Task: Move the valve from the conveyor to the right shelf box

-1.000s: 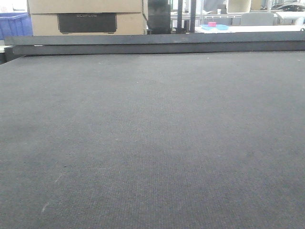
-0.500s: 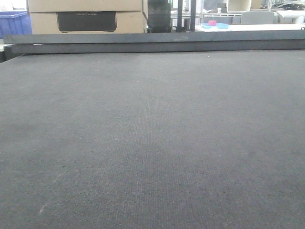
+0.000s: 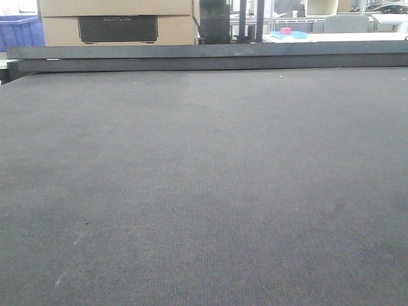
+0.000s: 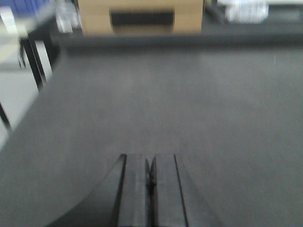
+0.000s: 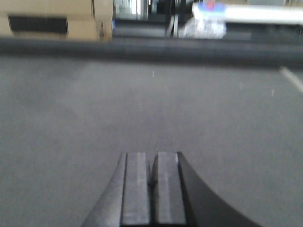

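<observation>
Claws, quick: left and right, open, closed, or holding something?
Left claw: closed, holding nothing, over the conveyor.
Right claw: closed, holding nothing.

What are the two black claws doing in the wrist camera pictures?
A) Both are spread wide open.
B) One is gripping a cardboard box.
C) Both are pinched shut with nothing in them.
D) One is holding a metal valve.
C: the left gripper and the right gripper each show two fingers pressed together, holding nothing, above the grey conveyor.
</observation>
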